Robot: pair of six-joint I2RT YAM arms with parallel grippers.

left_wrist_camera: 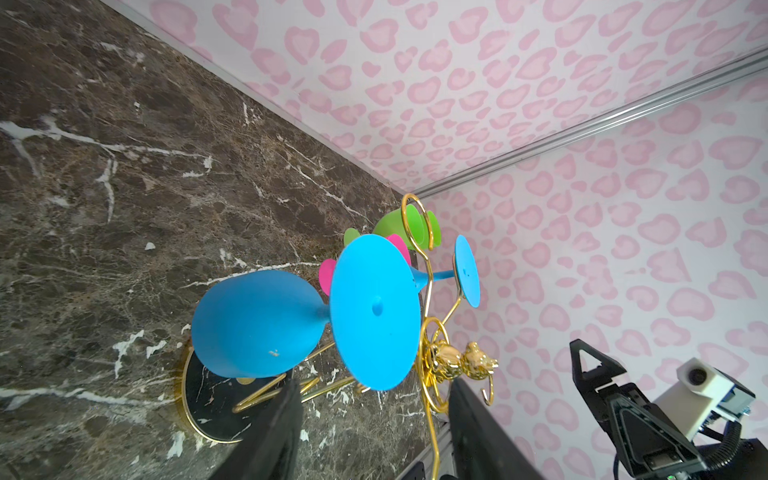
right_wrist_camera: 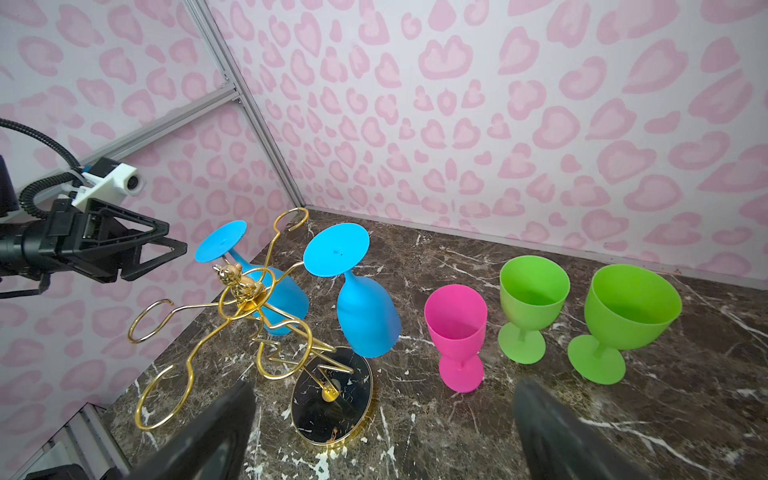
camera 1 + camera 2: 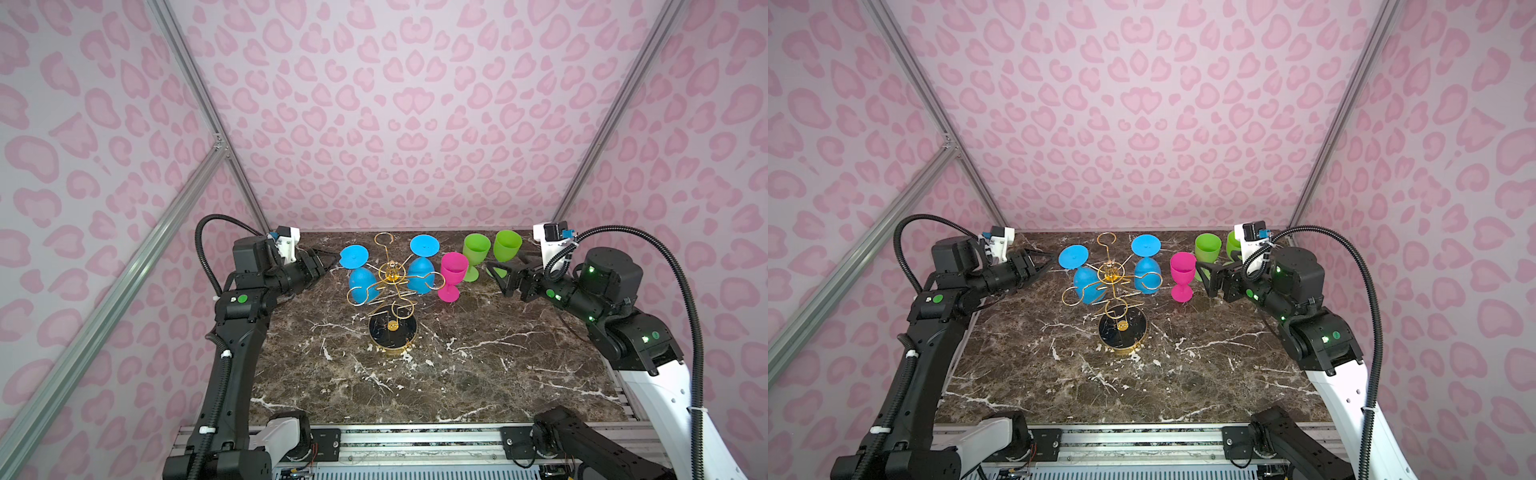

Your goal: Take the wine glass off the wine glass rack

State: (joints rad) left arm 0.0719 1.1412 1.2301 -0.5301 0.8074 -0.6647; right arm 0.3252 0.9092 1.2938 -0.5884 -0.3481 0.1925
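The gold wire wine glass rack [image 3: 392, 272] stands mid-table on a round black base [image 3: 392, 328]. Two blue wine glasses hang upside down from its arms, one on the left [image 3: 362, 284] and one on the right [image 3: 420, 278]. My left gripper [image 3: 331, 259] hovers level with the left glass's foot [image 3: 354, 256], just to its left. In the left wrist view its jaws [image 1: 374, 399] stand apart with nothing between them, and the foot [image 1: 376, 307] lies just beyond the tips. My right gripper [image 3: 496, 276] is open and empty, to the right of a pink glass [image 3: 453, 270].
The pink glass stands upright on the marble table [image 3: 457, 374] just right of the rack. Two green glasses [image 3: 476, 249] [image 3: 507, 245] stand upright at the back right, behind my right gripper. The pink patterned walls close in on the back and both sides.
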